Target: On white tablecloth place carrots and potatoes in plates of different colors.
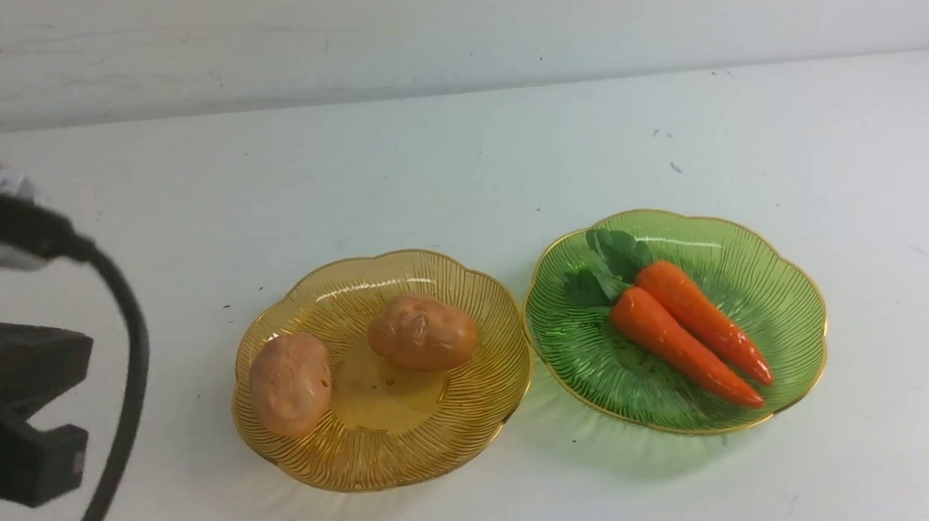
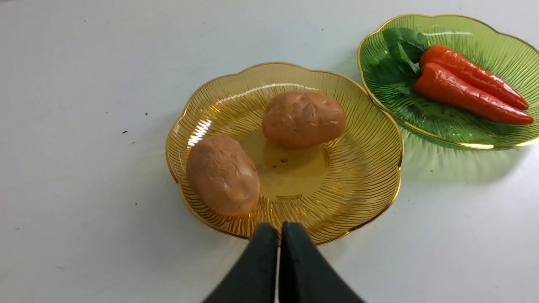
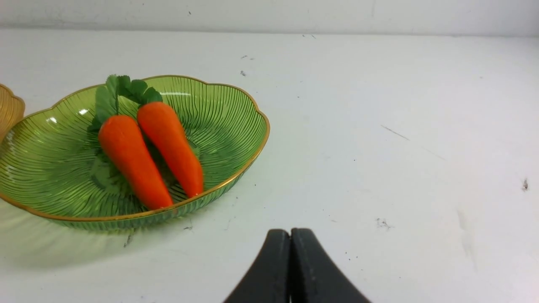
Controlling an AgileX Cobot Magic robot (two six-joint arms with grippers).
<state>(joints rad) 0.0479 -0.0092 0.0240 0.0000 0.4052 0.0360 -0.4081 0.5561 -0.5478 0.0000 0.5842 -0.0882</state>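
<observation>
The two carrots (image 1: pixel 690 333) lie side by side, touching, in the green plate (image 1: pixel 794 303), which sits just beside the amber plate (image 1: pixel 412 452) on that plate's right in the front view. Their long axes run parallel — green leafy tops toward the far edge nearest the amber plate, points toward the near rim on the side away from it. The two potatoes (image 1: pixel 357 358) rest in the amber plate, apart from each other: one against the rim farthest from the green plate, its long axis running near to far, the other nearer the middle, lying crosswise. Both plates stand on the white tablecloth (image 1: pixel 458 163).

The left gripper (image 2: pixel 279 229) hangs high above the cloth to the left of the amber plate, its black fingers pressed together and holding nothing. In the front view only a dark, blurred part of the left arm (image 1: pixel 9 407) and a cable (image 1: pixel 125 382) show, cut off at the frame edge. The right gripper (image 3: pixel 290 235) is closed and empty too, low over bare cloth beside the green plate on the side away from the amber one — it does not appear in the front view. In the right wrist view only a sliver of the amber plate shows.
</observation>
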